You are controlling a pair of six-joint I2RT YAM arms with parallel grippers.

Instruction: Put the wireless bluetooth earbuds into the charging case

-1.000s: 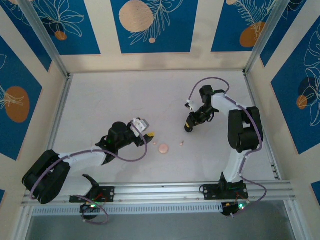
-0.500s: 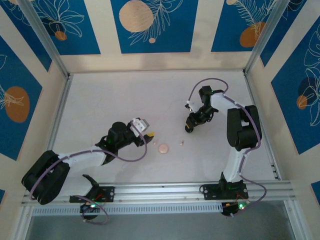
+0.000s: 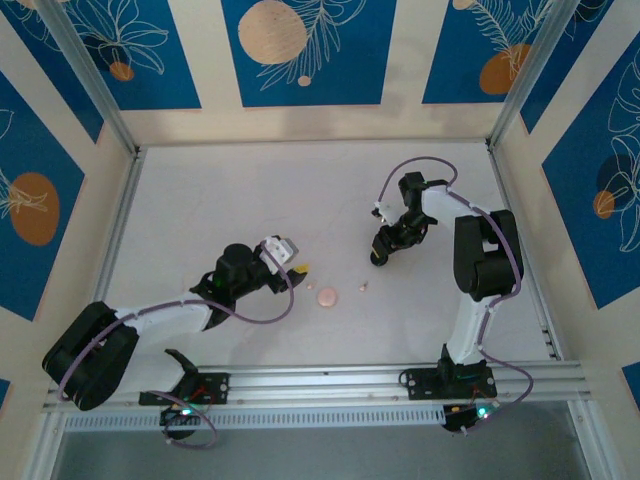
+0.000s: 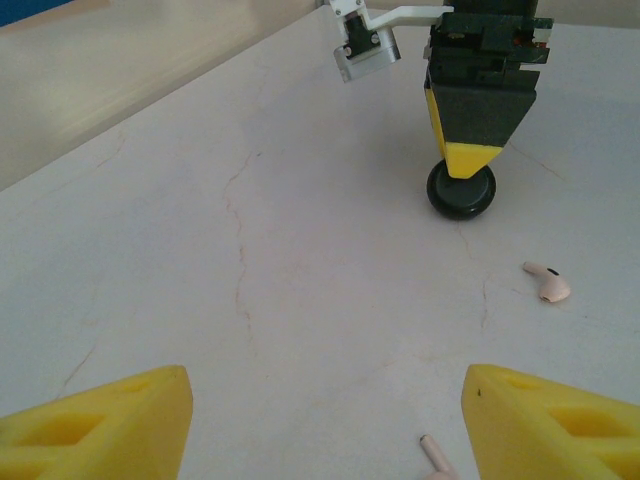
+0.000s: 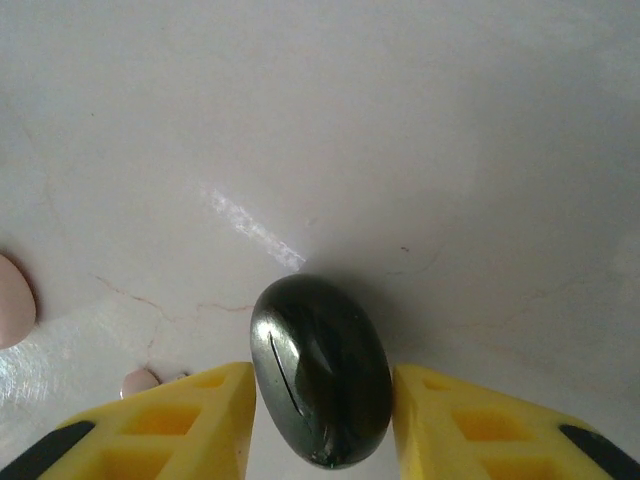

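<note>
**While right fingers hug the black case, pink buds lie loose**

Where the white table (image 3: pixel 200 200) spreads out under the overhead camera, the action sits near its middle. Left arm (image 3: pixel 170 315) angles in from the near left, and right arm (image 3: pixel 485 255) folds down from the right. Left gripper (image 4: pixel 325 430) is spread wide with nothing held, its yellow fingers raised well over the table. Right gripper (image 3: pixel 378 250) points down at a tilt, and its fingers (image 5: pixel 170 420) sit tight against both sides of the black case (image 5: pixel 320 340). No gap shows, but I cannot tell whether they are squeezing it. Pink case (image 3: pixel 327 296) lies on the table between the two grippers, nearer the left one. One pink bud (image 4: pixel 548 283) lies loose on the table near the black case, not touching it and outside either case. A pale pink stem (image 4: pixel 433 455) pokes in at the bottom edge of the left wrist view, just beside the right-hand finger.
</note>
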